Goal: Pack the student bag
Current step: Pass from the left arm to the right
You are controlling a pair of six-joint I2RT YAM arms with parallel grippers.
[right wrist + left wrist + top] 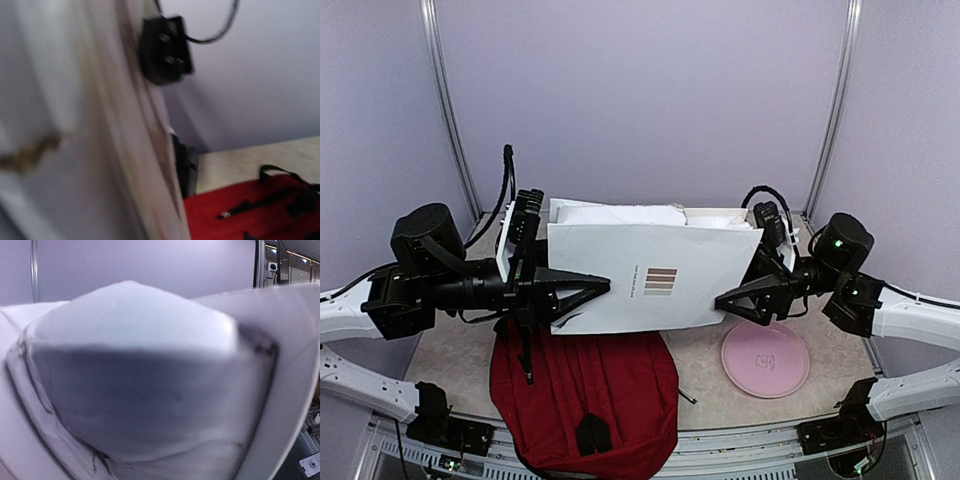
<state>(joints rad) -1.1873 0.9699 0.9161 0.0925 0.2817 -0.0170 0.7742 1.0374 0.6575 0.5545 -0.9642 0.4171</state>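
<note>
The student bag is dark red with black straps and lies flat on the table at the near centre. It also shows at the lower right of the right wrist view. A large white paper bag with a brown striped logo hangs above it, between both arms. My left gripper is closed on its left edge and my right gripper is still closing on its lower right corner. The paper bag fills the left wrist view and the left of the right wrist view, hiding the fingers in both.
A pink round plate lies on the table at the right, under the right arm. Purple walls and metal posts close in the back and sides. A black block with a cable shows behind the paper bag.
</note>
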